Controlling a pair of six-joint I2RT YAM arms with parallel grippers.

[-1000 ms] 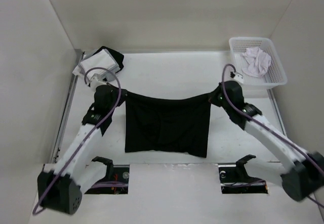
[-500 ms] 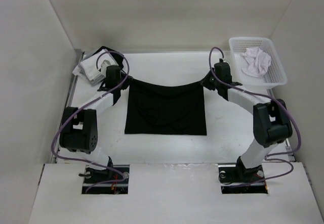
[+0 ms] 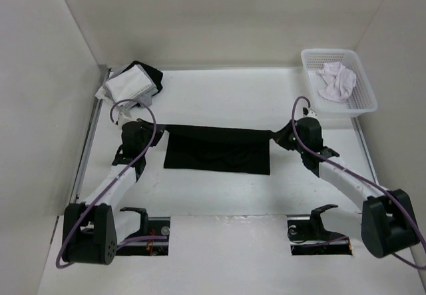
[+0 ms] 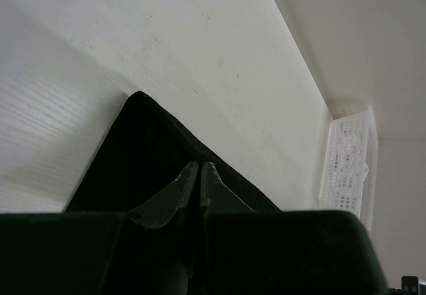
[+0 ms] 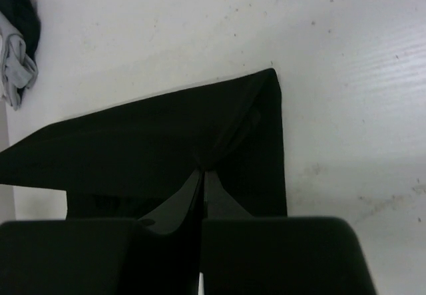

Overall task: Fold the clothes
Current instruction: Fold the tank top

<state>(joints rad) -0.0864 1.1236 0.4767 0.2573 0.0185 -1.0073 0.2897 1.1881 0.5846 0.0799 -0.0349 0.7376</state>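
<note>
The black top (image 3: pixel 218 150) stretches as a dark band across the centre of the overhead frame, low over the white surface (image 3: pixel 219 102). The left gripper (image 3: pixel 162 130) and right gripper (image 3: pixel 273 135) each have their jaws clenched on a far corner. The paired hold pulls that edge level, probably so the fold lands square.

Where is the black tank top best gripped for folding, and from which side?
At its two far corners, one gripper each, from the outer ends. The black tank top stretches as a wide thin band, so end grips likely keep it taut. The left gripper and right gripper are shut there.
</note>
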